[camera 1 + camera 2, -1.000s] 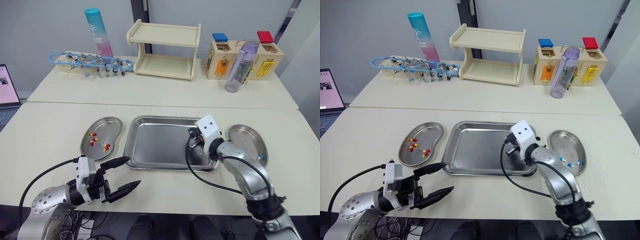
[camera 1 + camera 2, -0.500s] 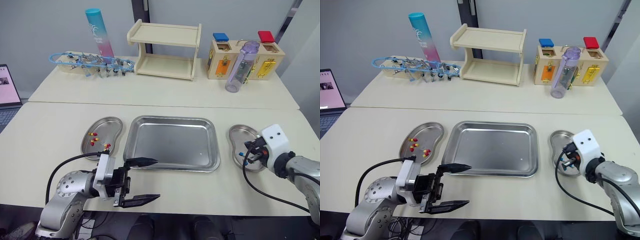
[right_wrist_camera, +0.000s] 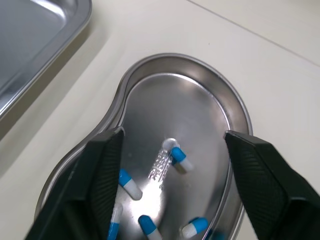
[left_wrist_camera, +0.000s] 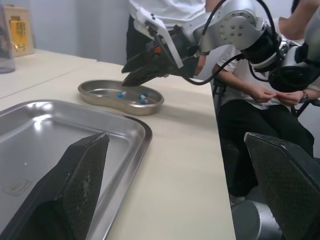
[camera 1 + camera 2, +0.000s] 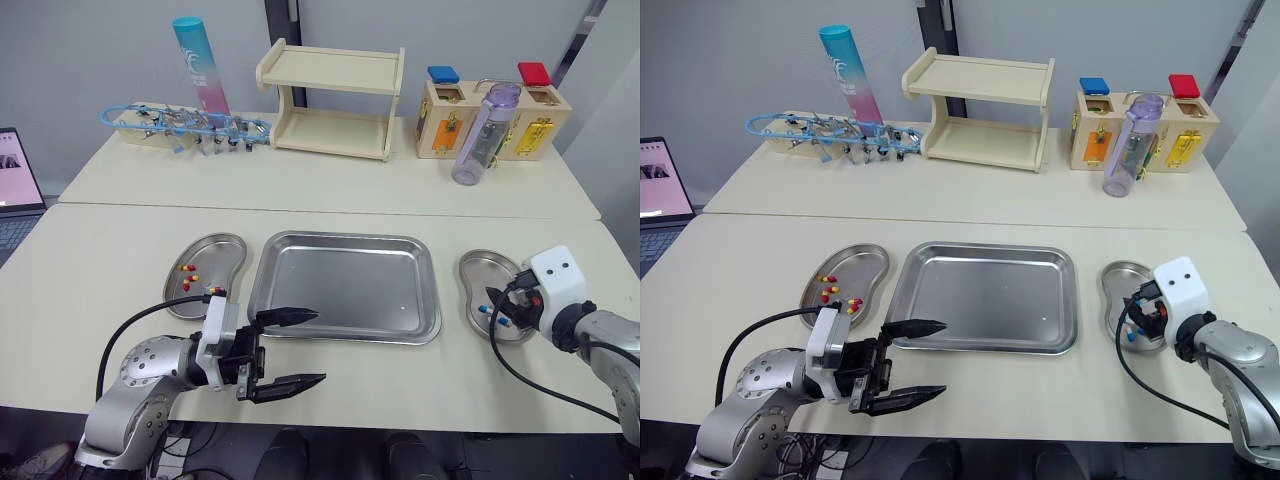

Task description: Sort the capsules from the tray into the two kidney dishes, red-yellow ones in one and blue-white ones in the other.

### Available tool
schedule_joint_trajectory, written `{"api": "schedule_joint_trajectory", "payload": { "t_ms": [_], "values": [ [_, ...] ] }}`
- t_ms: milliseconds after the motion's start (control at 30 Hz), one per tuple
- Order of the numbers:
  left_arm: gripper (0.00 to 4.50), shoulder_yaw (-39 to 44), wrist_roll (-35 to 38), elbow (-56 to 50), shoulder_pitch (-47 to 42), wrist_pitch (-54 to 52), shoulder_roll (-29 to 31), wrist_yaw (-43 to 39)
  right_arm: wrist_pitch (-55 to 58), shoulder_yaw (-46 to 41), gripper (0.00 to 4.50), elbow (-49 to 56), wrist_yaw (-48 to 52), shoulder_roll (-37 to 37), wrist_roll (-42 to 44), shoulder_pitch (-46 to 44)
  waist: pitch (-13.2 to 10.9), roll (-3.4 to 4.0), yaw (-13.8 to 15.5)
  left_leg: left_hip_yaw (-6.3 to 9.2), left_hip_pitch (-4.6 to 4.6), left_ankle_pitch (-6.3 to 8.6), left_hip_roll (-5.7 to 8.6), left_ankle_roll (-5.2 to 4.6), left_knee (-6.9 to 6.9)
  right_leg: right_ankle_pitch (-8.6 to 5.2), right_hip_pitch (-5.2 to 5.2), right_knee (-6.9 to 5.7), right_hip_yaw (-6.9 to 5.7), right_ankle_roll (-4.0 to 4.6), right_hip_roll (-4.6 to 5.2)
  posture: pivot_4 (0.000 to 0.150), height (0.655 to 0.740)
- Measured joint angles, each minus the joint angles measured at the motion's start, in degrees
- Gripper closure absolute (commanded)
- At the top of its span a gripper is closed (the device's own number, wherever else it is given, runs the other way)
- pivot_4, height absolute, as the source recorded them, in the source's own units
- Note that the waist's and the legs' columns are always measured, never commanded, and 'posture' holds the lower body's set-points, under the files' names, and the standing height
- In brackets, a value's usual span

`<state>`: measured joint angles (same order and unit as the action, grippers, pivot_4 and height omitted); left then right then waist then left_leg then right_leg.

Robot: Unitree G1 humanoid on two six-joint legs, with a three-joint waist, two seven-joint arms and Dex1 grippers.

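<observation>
The steel tray [image 5: 345, 285] lies bare at the table's middle. To its left, a kidney dish [image 5: 222, 248] holds several red-yellow capsules [image 5: 188, 270]. The kidney dish [image 3: 215, 95] to its right holds several blue-white capsules [image 3: 179, 156]. My right gripper [image 3: 175, 175] hovers open just over that right dish, and the capsules lie loose between its fingers [image 3: 95, 185]. My left gripper [image 5: 318, 347] stands wide open and holds nothing, low over the table at the tray's front left corner.
The back table carries a wooden shelf [image 5: 330, 100], a lock box [image 5: 485, 120], a purple bottle [image 5: 472, 135], a tall tube [image 5: 195, 65] and a rack of clips [image 5: 180, 125]. A laptop [image 5: 15, 185] sits far left. A person [image 4: 260, 90] sits beyond the table's right end.
My right arm swung from the tray's right side to the right dish and its gripper has now opened there. The left gripper moved to the right along the tray's front edge.
</observation>
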<state>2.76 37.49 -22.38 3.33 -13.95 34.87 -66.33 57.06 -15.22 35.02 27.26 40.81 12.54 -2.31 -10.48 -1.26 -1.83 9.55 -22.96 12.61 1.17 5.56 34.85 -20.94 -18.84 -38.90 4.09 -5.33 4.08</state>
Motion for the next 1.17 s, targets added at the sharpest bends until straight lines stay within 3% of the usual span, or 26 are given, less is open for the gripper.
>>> {"api": "schedule_joint_trajectory", "payload": {
  "t_ms": [133,400,567,600,900,1167],
  "values": [
    [0.00,5.14,-2.56,-0.84,2.47,-6.29,5.79,8.45,-11.10,-3.82,1.14,-0.74,8.39,4.14,1.71,5.48,-0.02,-0.02,-0.02,0.01,0.01,0.00,-0.01,-0.01,-0.02,0.00,0.01,0.03,-0.01,-0.01,-0.01,0.150,0.7400],
    [0.00,23.22,-5.12,4.52,9.61,-9.10,12.96,13.57,-35.82,-15.33,1.14,-12.73,33.92,14.41,4.57,17.66,-0.09,-0.04,-0.06,-0.04,0.11,0.01,-0.01,0.00,0.01,-0.01,0.14,0.06,-0.03,0.00,0.02,0.150,0.7400],
    [0.00,31.28,-11.16,20.36,13.82,-5.29,19.24,10.68,-39.07,-18.52,0.04,-23.67,47.23,23.38,4.51,21.62,-0.13,-0.02,-0.20,-0.13,0.10,0.01,-0.03,0.00,-0.02,-0.02,0.11,0.16,0.00,0.02,0.03,0.150,0.7400],
    [0.00,31.38,-12.45,22.68,15.00,-4.44,20.29,9.69,-39.31,-18.58,0.04,-25.63,48.72,24.77,4.44,21.57,-0.13,-0.02,-0.22,-0.14,0.10,0.01,-0.04,0.00,-0.02,-0.03,0.12,0.20,0.00,0.03,0.03,0.150,0.7400],
    [0.00,31.37,-19.57,29.64,17.14,-6.52,22.93,10.95,-47.62,-16.59,0.04,-34.35,50.61,26.83,1.92,17.55,-0.18,-0.06,-0.08,-0.13,0.04,0.02,-0.04,0.01,-0.08,-0.02,0.10,0.26,-0.01,0.02,0.06,0.150,0.7400],
    [0.00,31.52,-19.95,29.85,16.34,-6.68,22.27,10.89,-49.74,-15.40,0.04,-35.30,50.22,26.69,1.73,17.40,-0.18,-0.06,-0.08,-0.13,0.05,0.02,-0.05,0.01,-0.09,-0.02,0.10,0.25,-0.02,0.02,0.06,0.150,0.7400]
  ]
}}
